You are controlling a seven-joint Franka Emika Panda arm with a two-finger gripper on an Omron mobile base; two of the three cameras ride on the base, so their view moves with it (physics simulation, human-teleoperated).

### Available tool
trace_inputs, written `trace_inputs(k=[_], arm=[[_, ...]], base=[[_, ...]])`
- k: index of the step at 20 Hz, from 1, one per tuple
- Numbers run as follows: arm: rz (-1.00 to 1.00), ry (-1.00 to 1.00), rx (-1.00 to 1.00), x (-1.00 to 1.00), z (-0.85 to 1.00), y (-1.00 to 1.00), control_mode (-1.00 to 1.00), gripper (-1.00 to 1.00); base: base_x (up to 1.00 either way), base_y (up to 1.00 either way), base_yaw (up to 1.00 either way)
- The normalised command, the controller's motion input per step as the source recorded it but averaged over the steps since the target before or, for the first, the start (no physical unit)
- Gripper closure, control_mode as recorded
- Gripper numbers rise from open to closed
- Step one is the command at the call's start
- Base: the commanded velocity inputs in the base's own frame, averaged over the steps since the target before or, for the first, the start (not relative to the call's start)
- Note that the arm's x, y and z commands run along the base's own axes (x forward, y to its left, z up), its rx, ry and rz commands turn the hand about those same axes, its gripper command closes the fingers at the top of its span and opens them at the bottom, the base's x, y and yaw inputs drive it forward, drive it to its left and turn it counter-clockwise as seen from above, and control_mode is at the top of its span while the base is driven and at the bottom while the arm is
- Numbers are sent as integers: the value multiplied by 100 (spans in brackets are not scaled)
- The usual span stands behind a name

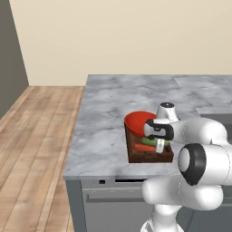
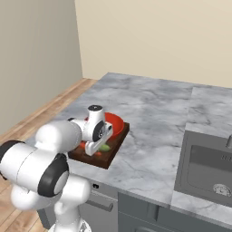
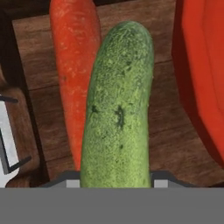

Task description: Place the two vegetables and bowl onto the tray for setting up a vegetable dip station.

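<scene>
Hand view looks straight down the two-finger gripper (image 3: 116, 183) at the oblong green cucumber (image 3: 118, 113) with its pebbled, speckled skin; the grey finger pads (image 3: 72, 180) sit against either side of its near end, so the fingers are pinching the cucumber; beside it and touching along its length lies the slim tapered orange-red carrot (image 3: 72, 65), finely dimpled; both rest over the grained floor of the rectangular dark brown wooden tray (image 3: 175, 127), and the glossy, smooth wall of the shallow round red bowl (image 3: 201, 65) rises at the right edge; left base view shows the white arm folded forward at its dark elbow, the wrist bent down so the hand hangs low over the tray on the veined grey marble counter (image 1: 104, 113); the bowl sits on the tray's far end.
</scene>
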Motion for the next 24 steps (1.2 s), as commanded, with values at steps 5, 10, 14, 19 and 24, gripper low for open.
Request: trace_inputs(k=[5, 10, 14, 19, 24], arm=[[0, 4, 0, 3, -9, 0, -100, -100], [0, 5, 0, 0, -6, 0, -100, -100], [0, 2, 0, -5, -3, 0, -100, -100], [0, 2, 0, -11, 1, 0, -100, -100], [0, 2, 1, -14, 6, 0, -100, -100]], base=[[0, 0, 0], [0, 0, 0], [0, 0, 0], [0, 0, 0], [0, 0, 0]])
